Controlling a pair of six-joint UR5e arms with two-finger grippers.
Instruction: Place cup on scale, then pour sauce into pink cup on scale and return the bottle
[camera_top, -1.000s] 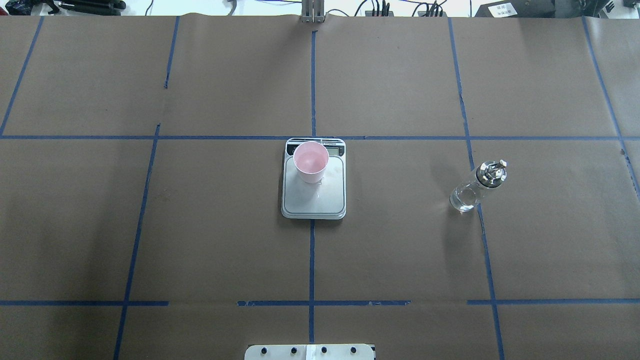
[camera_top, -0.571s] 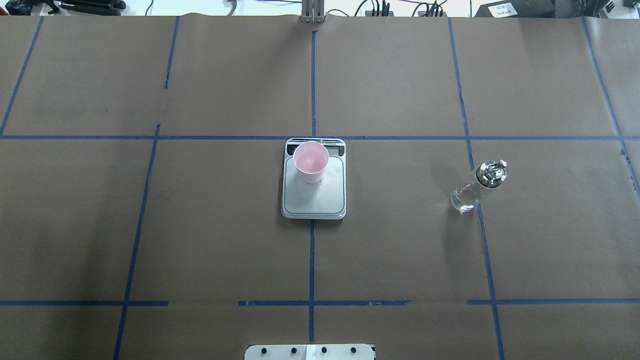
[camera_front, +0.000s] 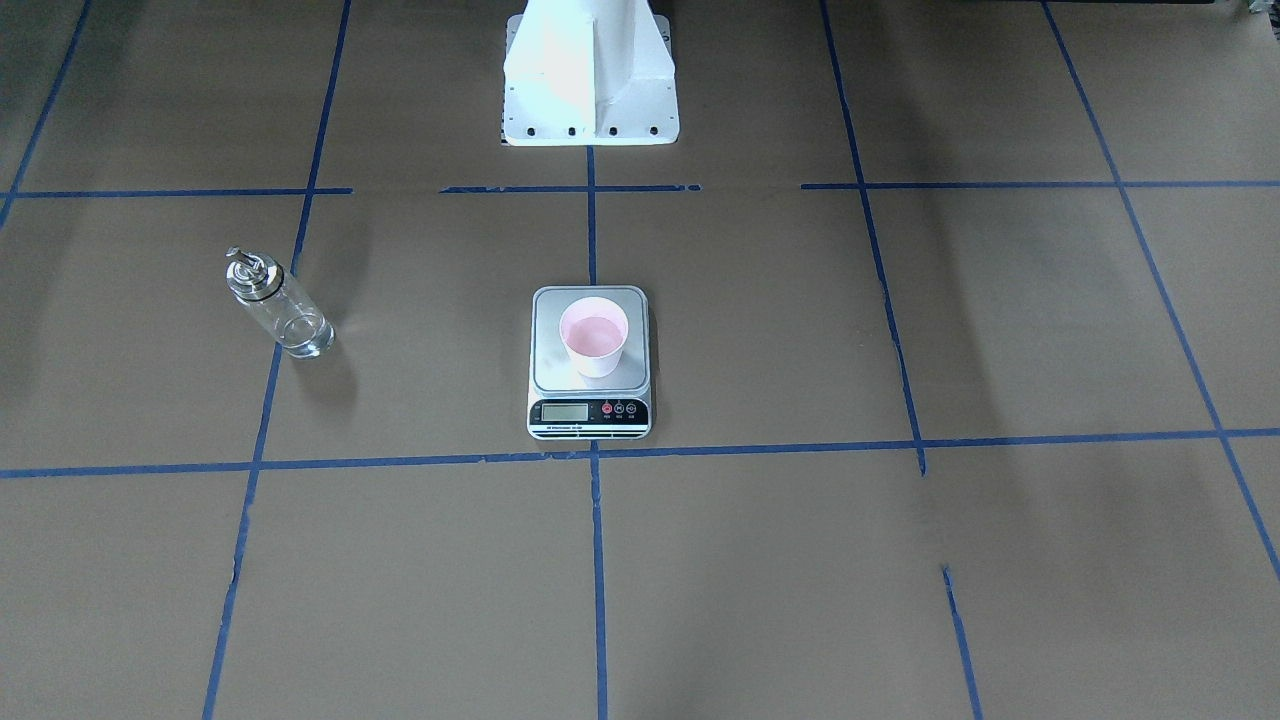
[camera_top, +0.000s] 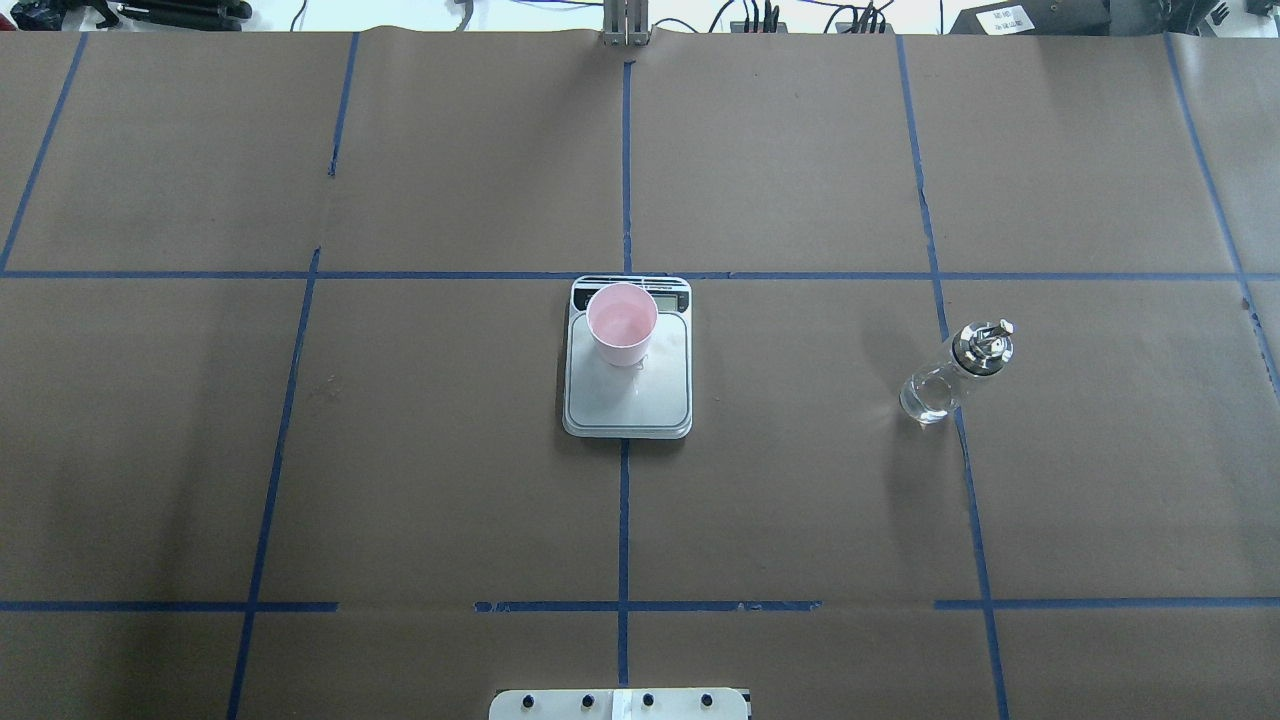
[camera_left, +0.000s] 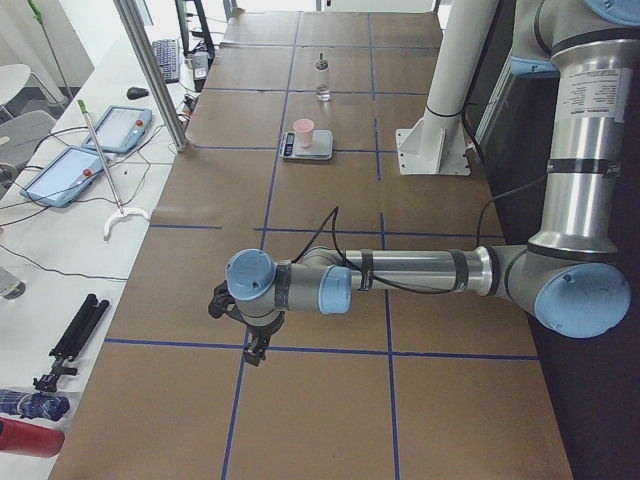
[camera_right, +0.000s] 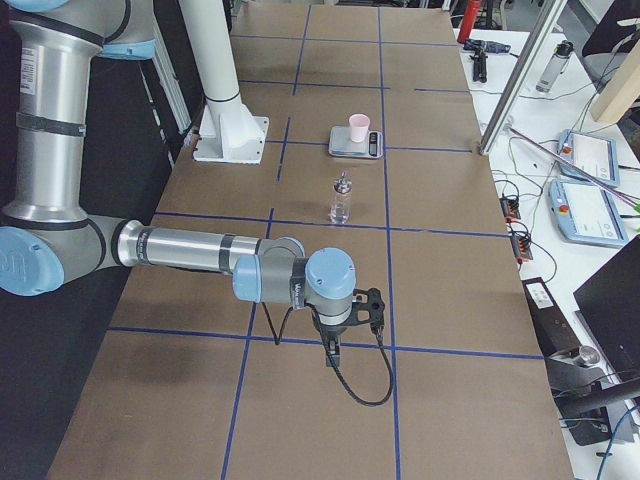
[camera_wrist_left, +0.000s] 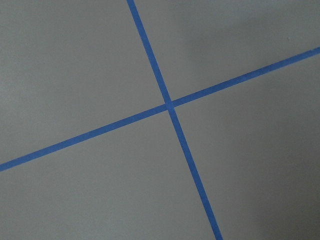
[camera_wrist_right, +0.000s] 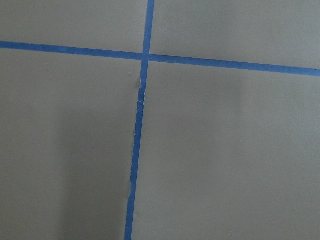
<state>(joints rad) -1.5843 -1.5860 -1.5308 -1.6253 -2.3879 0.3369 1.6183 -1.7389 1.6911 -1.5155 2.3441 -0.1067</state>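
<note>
**Tabletop** (camera_top: 400, 450): covered in matte brown paper and divided into large rectangles by blue tape lines (camera_top: 623, 520). The paper lies flat, with slight creasing at the seams.

**Arms:** the left arm (camera_left: 420, 270) and right arm (camera_right: 190, 250) are smooth silver tubes with blue joint caps. Each reaches out low over its own end of the tabletop, well apart from every task item. Both wrist cameras show only bare paper and tape crossings.

- Left fingers (camera_left: 257, 348): seen only from the side, so I cannot tell whether they are spread or closed. Nothing is seen in them.
- Right fingers (camera_right: 330, 352): spread wide open and empty.

**Scale** (camera_top: 627, 400): a flat rectangle with rounded corners at the tabletop's centre. It has a brushed steel platform and a black display strip on the operators' side.

**Bottle** (camera_top: 945, 380): a clear glass cylinder with a silver pourer cap. It stands upright on the tabletop toward the robot's right, well apart from the scale and ungripped.

**Cup** (camera_top: 622, 325): a pale pink, tapered, smooth-walled cup. It stands upright on the platform toward the display end.

**Sauce:** colourless. The cup's inside shows a faint level sheen in the front-facing view, which is not conclusive.

**Assessment:** the cup placement is done. With the bottle set down and both arms clear, the task appears complete or nearly so. The pour itself cannot be verified.
</note>
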